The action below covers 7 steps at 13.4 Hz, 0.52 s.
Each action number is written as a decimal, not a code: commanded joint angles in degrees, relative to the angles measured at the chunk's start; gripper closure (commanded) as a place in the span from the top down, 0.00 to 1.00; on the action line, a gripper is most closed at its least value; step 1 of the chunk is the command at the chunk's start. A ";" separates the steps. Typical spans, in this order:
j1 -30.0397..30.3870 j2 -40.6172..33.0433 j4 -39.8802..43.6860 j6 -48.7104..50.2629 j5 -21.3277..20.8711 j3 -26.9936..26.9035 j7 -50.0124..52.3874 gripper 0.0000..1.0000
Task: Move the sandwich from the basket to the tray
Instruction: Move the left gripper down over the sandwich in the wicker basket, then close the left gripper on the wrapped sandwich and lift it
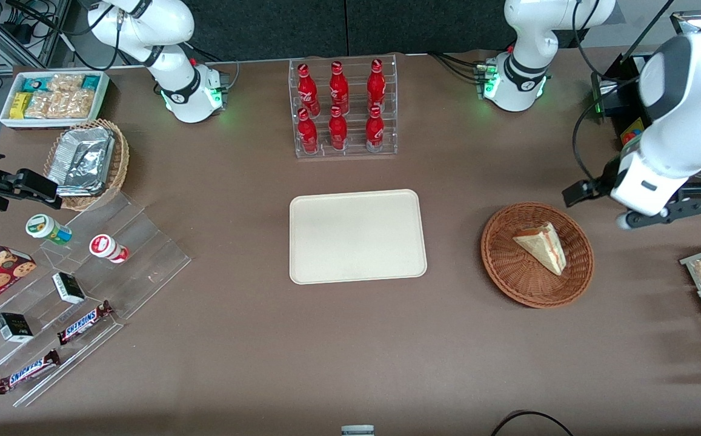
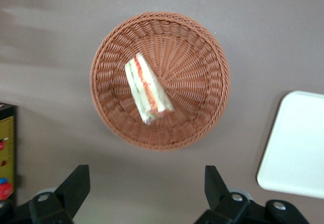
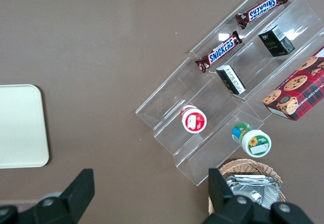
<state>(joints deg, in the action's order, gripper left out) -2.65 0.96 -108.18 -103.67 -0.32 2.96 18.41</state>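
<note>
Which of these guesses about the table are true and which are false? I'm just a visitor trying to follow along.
1. The sandwich lies in the reddish-brown basket. True.
2. The cream tray already holds the sandwich. False: the tray is bare, and the sandwich has not been moved.
3. The gripper is shut on the sandwich. False: its fingers stand wide apart, above the table beside the basket, holding nothing.
4. Six red bottles stand in a clear rack, farther from the front camera than the tray. True.
5. The basket sits on the tray. False: it rests on the brown table, apart from the tray, toward the working arm's end.
</note>
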 commanded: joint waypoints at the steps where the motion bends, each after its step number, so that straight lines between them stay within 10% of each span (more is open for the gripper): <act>1: -0.16 0.61 -3.70 -6.35 -0.20 -0.67 4.07 1.00; 7: 0.27 4.92 -8.88 -16.29 -0.20 -1.20 15.77 1.00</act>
<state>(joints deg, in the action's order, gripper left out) -2.49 5.17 -115.64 -117.71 -0.33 2.30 30.71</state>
